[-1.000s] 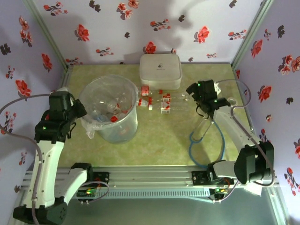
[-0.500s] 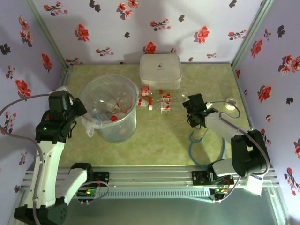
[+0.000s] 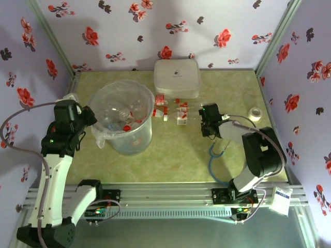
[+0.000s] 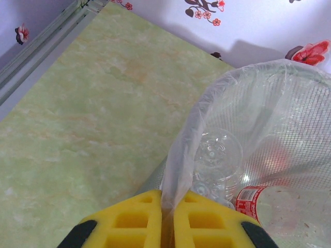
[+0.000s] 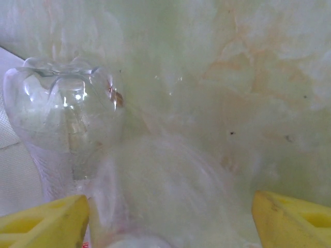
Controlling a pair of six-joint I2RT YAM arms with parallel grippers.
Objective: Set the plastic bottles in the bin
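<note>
At bin (image 4: 289,113) rim, grips bag (image 4: 178,155) w/ left tool (image 4: 166,212), pinched tight; on surface (image 5: 248,77), straddles blurry bottle (image 5: 160,181) w/ right tool (image 5: 170,217), fingers wide.

Left arm (image 3: 51,175) up from its base, elbow bent, wrist angled right. Left gripper (image 4: 166,206) has its jaws pinched tight on the rim of the bin (image 4: 178,144). Right arm (image 3: 258,150) folded low, forearm pointing left, right gripper (image 5: 169,200) with jaws spread wide.

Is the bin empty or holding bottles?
Holding bottles: several clear plastic bottles with red labels lie inside the bin.
</note>
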